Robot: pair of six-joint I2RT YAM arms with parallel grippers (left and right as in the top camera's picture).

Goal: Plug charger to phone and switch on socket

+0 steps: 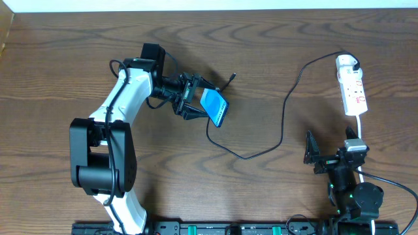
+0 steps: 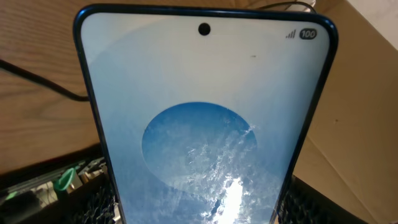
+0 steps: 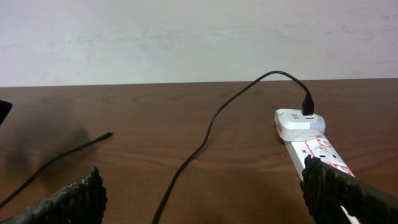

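Note:
My left gripper (image 1: 198,102) is shut on the phone (image 1: 215,107), holding it tilted above the middle of the table. Its blue screen (image 2: 205,130) fills the left wrist view, with a textured finger at each lower edge. The charger's black cable (image 1: 283,114) runs from its white adapter (image 1: 347,63), which sits in the far end of the socket (image 1: 355,95), and loops toward the phone. Its plug tip (image 1: 232,77) lies loose on the table just right of the phone. My right gripper (image 1: 330,147) stands open near the front right with only bare table and cable (image 3: 208,127) between its fingers; the socket (image 3: 318,151) is by its right finger.
The socket's white cord (image 1: 360,124) runs toward the front past my right arm. A pale wall (image 3: 186,37) rises behind the table's far edge. A black rail (image 1: 215,228) lines the front edge. A tan board (image 1: 5,29) sits at the far left corner.

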